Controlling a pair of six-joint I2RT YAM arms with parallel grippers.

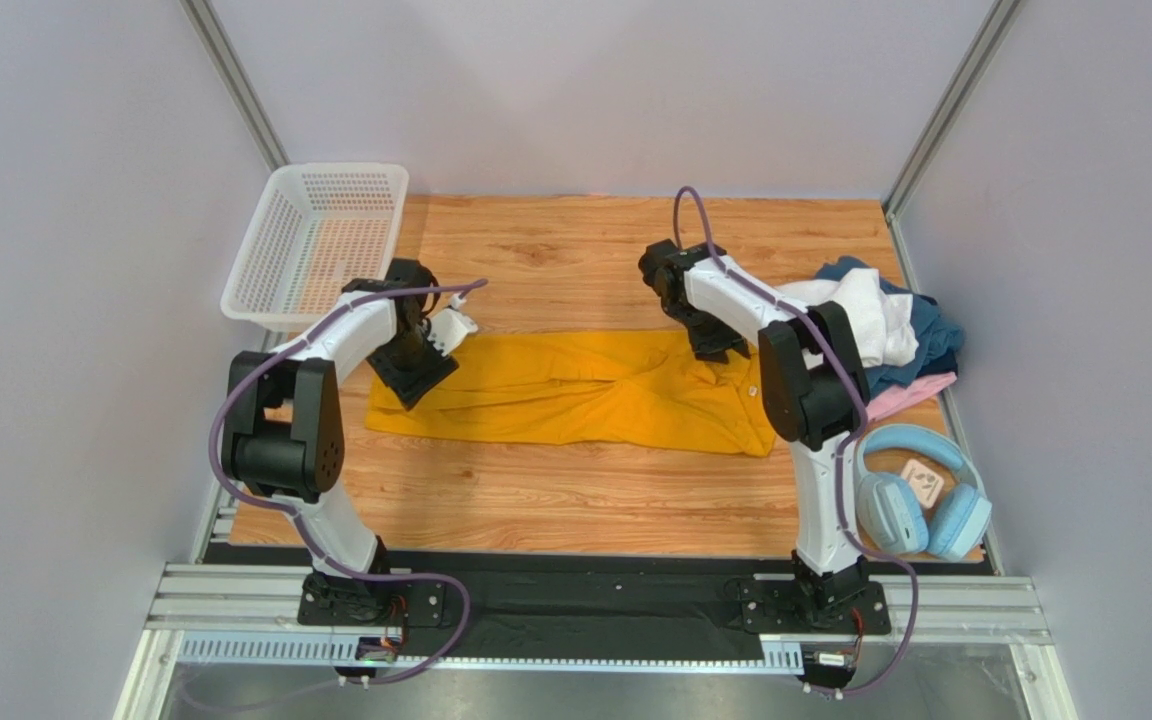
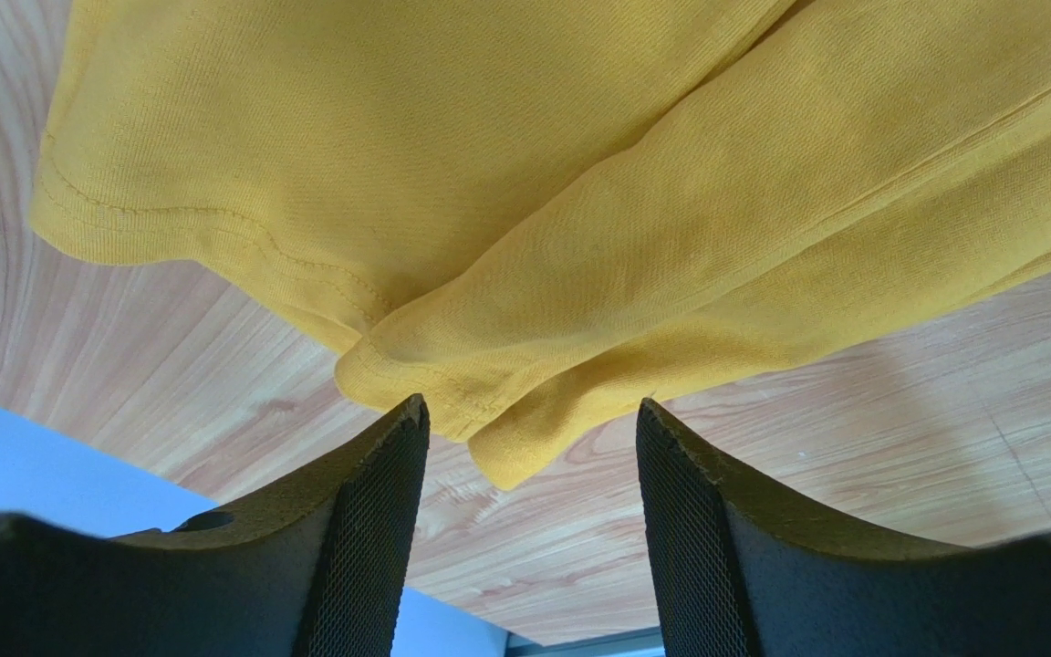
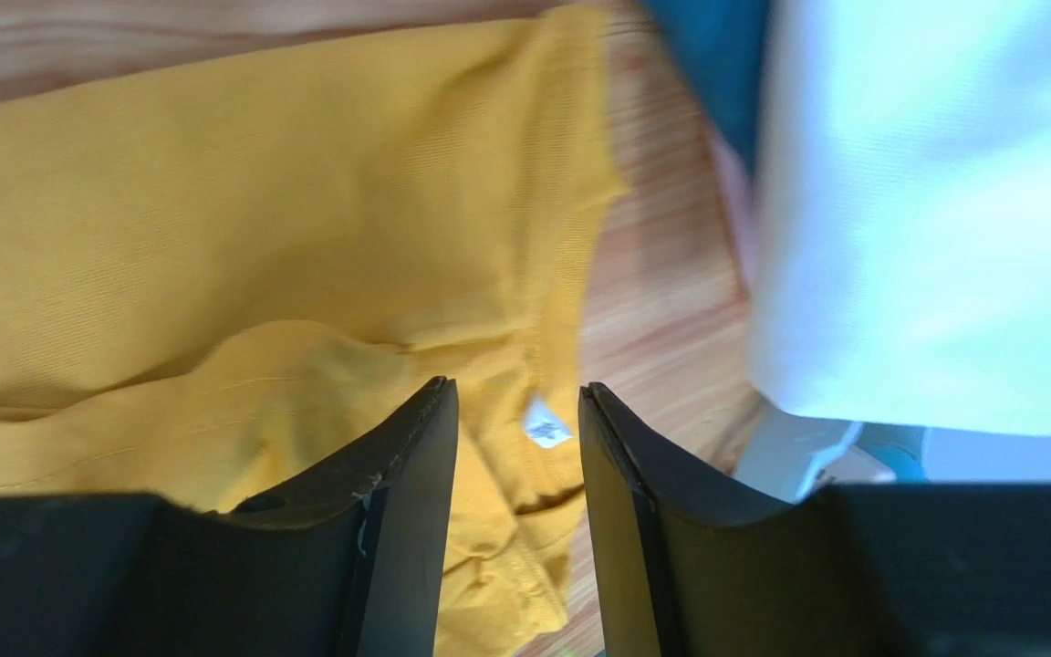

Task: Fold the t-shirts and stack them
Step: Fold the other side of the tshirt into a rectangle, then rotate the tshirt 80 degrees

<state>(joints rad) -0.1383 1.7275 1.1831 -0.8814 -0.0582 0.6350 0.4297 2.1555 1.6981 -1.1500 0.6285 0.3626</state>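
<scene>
Left wrist view: mustard t-shirt, fine-knit with a stitched hem corner, lies just ahead of left gripper, jaws apart; right gripper parted too.

White arms carry black joints, purple cables.

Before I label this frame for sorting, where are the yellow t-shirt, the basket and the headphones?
yellow t-shirt (image 1: 567, 393), top view, middle of the spread cloth
basket (image 1: 342, 168), top view, far rim
headphones (image 1: 964, 522), top view, one ear cup
</scene>
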